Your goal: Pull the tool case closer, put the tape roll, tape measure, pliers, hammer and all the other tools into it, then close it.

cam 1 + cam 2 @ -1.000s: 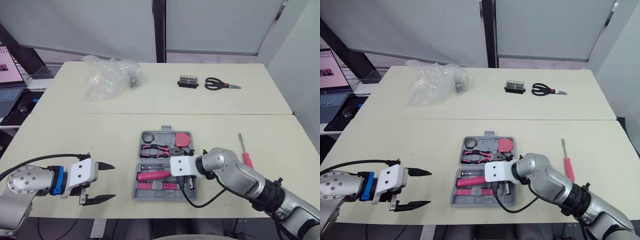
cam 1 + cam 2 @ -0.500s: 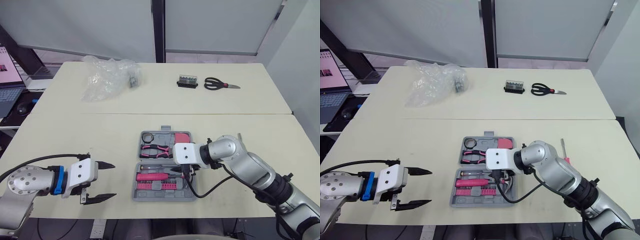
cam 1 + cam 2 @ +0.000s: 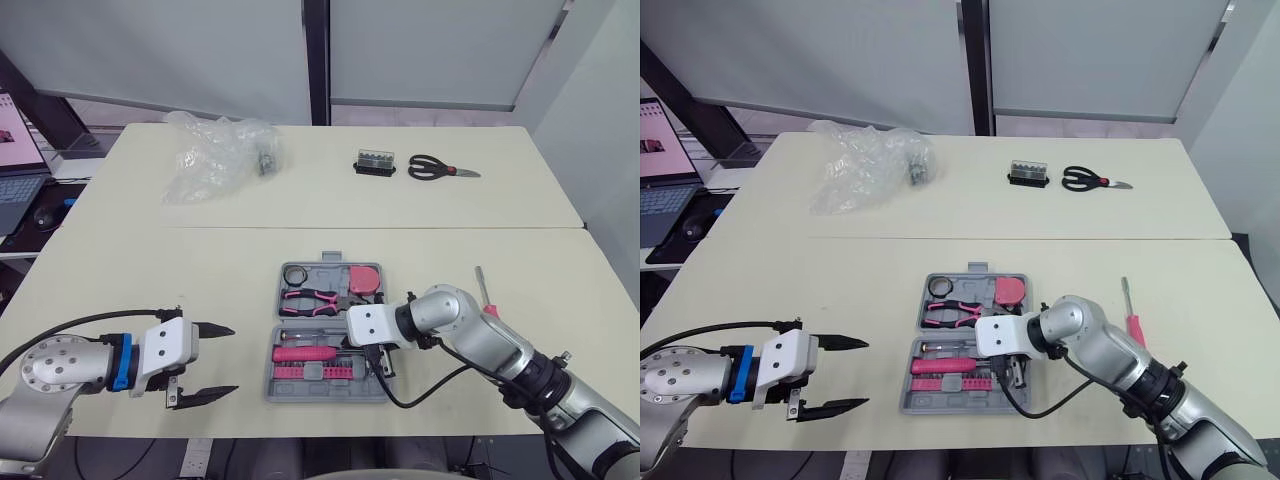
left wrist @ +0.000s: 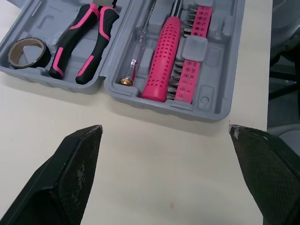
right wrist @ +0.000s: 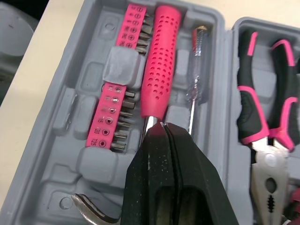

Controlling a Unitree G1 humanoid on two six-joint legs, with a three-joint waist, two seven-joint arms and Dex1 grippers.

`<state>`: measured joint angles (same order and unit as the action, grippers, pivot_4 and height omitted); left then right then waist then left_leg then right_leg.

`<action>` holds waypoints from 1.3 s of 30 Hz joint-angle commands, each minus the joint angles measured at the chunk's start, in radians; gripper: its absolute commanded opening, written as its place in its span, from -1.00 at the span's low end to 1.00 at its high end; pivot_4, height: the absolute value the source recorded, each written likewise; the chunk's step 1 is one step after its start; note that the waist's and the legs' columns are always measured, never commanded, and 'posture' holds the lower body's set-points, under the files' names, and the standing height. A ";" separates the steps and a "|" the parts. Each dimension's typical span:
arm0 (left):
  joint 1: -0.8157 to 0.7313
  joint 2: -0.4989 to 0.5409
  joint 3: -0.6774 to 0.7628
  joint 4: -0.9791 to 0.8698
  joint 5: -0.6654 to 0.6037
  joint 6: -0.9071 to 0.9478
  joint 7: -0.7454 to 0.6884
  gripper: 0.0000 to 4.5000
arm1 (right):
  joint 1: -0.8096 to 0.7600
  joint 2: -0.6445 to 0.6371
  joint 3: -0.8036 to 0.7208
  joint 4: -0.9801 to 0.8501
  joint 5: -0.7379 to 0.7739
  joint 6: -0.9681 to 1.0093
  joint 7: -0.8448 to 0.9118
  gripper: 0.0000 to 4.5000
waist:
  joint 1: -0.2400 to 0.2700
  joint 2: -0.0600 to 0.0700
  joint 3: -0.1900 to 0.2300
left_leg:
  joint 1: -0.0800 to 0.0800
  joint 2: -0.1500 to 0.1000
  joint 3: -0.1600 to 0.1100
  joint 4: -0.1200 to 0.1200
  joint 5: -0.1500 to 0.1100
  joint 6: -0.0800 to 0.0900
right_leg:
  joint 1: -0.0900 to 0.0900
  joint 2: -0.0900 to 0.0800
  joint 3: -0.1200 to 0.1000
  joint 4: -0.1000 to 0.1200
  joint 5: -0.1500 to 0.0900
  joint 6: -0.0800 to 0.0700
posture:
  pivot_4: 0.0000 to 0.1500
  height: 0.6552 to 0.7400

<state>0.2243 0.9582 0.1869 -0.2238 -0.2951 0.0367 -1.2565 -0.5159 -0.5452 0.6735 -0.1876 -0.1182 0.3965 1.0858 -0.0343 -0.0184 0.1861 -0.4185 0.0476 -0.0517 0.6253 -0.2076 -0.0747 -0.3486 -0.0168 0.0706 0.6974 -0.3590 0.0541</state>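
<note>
Holding the left gripper (image 3: 226, 360) gaping wide and empty above the table (image 3: 150, 270) at the near left. Pressing the right gripper (image 5: 162, 127) fingers tight together, gripping nothing, just over the hammer (image 3: 305, 352) shaft in the near half of the open tool case (image 3: 310, 393). Lying in the far half: pliers (image 3: 312, 298), tape roll (image 3: 296, 273), tape measure (image 3: 366, 278). Resting on the table right of the case: a screwdriver (image 3: 487, 300). Sitting well beyond: scissors (image 3: 440, 168), a small black box (image 3: 376, 162), a plastic bag (image 3: 215, 150)
</note>
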 commanded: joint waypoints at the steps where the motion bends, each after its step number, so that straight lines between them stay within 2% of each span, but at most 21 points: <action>1: -0.001 0.001 0.004 -0.018 -0.014 -0.005 0.000 1.00 | 0.014 0.010 0.014 0.014 -0.026 -0.049 -0.005 -0.99 | 0.000 0.000 0.000 | 0.000 0.000 0.000 0.000 0.000 0.000 | 0.000 0.000 0.000 0.000 0.000 0.000 | 1.00 1.00; 13: 0.011 -0.001 0.010 -0.022 -0.013 -0.004 0.011 1.00 | 0.035 0.017 0.054 0.085 -0.136 -0.067 -0.007 -0.99 | 0.000 -0.001 -0.001 | 0.001 0.000 0.000 0.000 0.000 0.000 | 0.001 0.000 0.000 0.000 0.000 0.000 | 1.00 1.00; 21: 0.024 -0.043 0.038 0.010 -0.035 -0.017 0.042 1.00 | 0.079 0.080 -0.079 -0.008 -0.005 -0.128 -0.040 -0.99 | 0.000 -0.002 -0.001 | 0.001 0.000 -0.001 0.000 0.000 0.000 | 0.002 0.000 0.000 0.000 0.000 0.000 | 1.00 1.00; 26: 0.040 -0.081 0.096 0.055 -0.067 -0.004 0.075 1.00 | 0.143 0.029 -0.296 -0.093 0.100 -0.161 -0.092 -0.99 | 0.001 -0.002 -0.001 | 0.001 0.000 -0.001 0.000 0.000 0.000 | 0.002 0.000 0.000 0.000 0.000 0.000 | 1.00 1.00; 28: 0.046 -0.105 0.129 0.095 -0.073 -0.015 0.102 1.00 | 0.189 -0.032 -0.421 -0.110 0.155 -0.154 -0.094 -0.99 | 0.005 -0.002 -0.001 | 0.001 0.000 -0.001 0.000 0.000 0.000 | 0.002 0.000 -0.001 0.000 0.000 0.000 | 1.00 1.00; 33: 0.047 -0.191 0.228 0.207 -0.091 -0.045 0.200 1.00 | 0.336 -0.193 -0.725 -0.028 0.233 -0.128 -0.121 -0.99 | 0.006 -0.002 -0.001 | 0.001 -0.002 -0.001 0.000 0.000 0.000 | 0.005 -0.002 -0.001 -0.002 0.000 0.000 | 1.00 1.00; 39: 0.081 -0.234 0.330 0.376 -0.095 -0.098 0.259 1.00 | 0.515 -0.268 -0.990 0.121 0.268 -0.180 -0.178 -0.99 | -0.002 -0.002 -0.001 | 0.003 -0.001 -0.001 0.000 0.000 0.000 | 0.005 -0.001 0.000 -0.002 0.000 0.000 | 1.00 1.00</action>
<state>0.2927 0.7279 0.4664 0.1197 -0.3758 -0.0344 -1.0117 -0.0175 -0.7984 -0.2484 -0.0812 0.1295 0.2487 0.9208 -0.0358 -0.0209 0.1852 -0.4158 0.0469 -0.0520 0.6249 -0.2076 -0.0746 -0.3432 -0.0177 0.0705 0.6957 -0.3592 0.0537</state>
